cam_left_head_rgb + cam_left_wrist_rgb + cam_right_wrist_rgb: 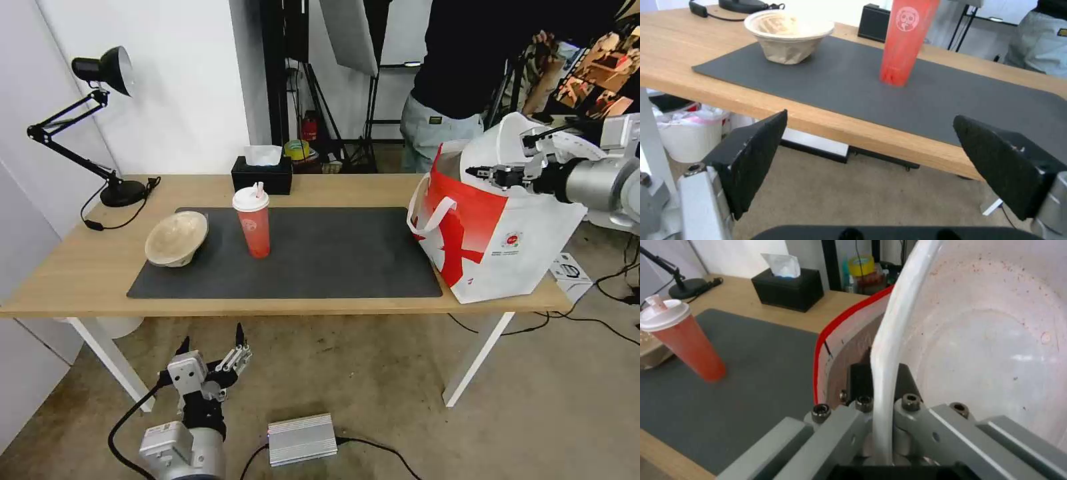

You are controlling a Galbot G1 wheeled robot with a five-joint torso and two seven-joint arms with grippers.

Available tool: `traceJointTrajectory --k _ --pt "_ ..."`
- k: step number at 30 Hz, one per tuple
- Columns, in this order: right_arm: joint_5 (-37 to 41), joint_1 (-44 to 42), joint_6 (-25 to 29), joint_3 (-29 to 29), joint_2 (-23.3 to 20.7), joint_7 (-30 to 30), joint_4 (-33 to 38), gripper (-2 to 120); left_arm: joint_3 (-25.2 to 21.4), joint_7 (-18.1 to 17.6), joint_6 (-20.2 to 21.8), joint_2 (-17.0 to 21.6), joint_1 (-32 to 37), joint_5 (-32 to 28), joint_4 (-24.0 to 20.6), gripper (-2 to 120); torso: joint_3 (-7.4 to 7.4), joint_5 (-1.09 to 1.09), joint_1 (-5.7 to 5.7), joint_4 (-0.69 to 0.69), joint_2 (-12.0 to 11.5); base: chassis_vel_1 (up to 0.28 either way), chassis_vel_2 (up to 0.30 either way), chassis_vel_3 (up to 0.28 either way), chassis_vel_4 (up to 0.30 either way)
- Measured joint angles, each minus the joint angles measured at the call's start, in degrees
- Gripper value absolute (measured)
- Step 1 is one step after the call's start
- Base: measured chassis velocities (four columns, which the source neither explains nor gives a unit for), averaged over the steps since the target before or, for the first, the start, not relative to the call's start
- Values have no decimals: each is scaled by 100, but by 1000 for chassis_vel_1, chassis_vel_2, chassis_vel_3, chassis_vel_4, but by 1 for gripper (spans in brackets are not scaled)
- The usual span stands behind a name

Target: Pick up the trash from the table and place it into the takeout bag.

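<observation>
The large white plastic bowl (510,141) stands on edge over the mouth of the takeout bag (507,247), my right gripper (492,175) shut on its rim. In the right wrist view the rim (887,350) runs between the jaws of the right gripper (885,386), with the bag's red edge (822,343) beside it. The red paper cup (252,223) stands upright on the dark mat (320,257). The beige pulp bowl (176,238) sits upright at the mat's left end. My left gripper (210,341) hangs open in front of the table's front edge, facing the pulp bowl (789,33) and the cup (905,40).
A black tissue box (262,175) sits at the table's (73,267) back edge, and a black desk lamp (100,127) stands at its far left corner. A silver box (301,439) and cables lie on the floor. A person stands behind the bag.
</observation>
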Motion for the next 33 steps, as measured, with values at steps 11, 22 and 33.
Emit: traceJointTrajectory --k 11,22,33 --pt "-63 -162 1 151 -292 156 205 28 9 -2 -1 76 -46 -11 6 100 -1 0 0 -1 0 0 0 0 0" --pt "-299 -211 2 121 -554 165 370 70 32 -2 -3 89 -42 -1 -12 100 -1 0 0 0 0 0 0 0 0" --pt "-348 -471 5 328 -638 167 510 100 24 -3 -3 93 11 17 -72 100 -1 0 0 0 0 0 0 0 0"
